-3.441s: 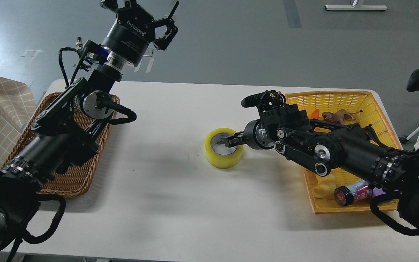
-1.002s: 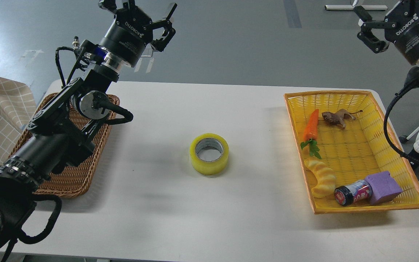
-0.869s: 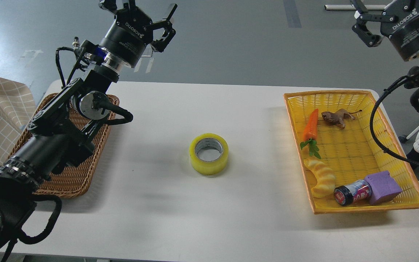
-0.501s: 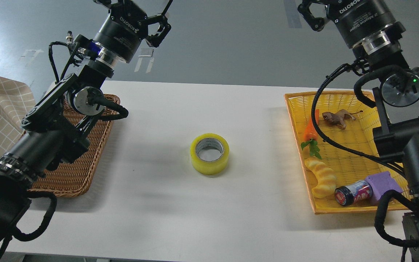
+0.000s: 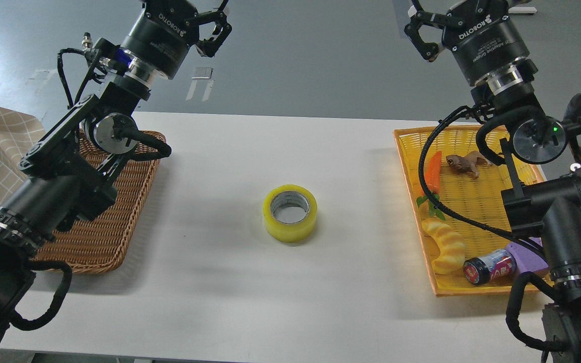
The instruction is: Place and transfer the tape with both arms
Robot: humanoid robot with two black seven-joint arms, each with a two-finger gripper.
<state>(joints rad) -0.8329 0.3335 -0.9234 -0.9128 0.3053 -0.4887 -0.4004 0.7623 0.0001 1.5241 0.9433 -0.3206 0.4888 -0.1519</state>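
The tape (image 5: 290,213), a thick yellow roll with a grey-white core, lies flat on the white table (image 5: 230,302) near its middle, and nothing touches it. My left gripper (image 5: 197,15) is raised high at the top left, far behind and left of the tape. Its fingers are spread and empty, partly cut off by the top edge. My right gripper (image 5: 449,15) is raised high at the top right, above the far end of the yellow basket (image 5: 472,135). It is open and empty.
A brown wicker basket (image 5: 104,237) lies on the table's left under my left arm. The yellow basket holds a carrot (image 5: 432,171), a brown toy animal (image 5: 464,162), a yellow ridged bread toy (image 5: 447,247), a small jar (image 5: 489,266) and a purple block (image 5: 522,249). My right arm crosses this basket.
My right gripper let go of the tape, rose and swung away, and now stands above the yellow basket. The tape sits slightly further left. My left arm has lifted a little.
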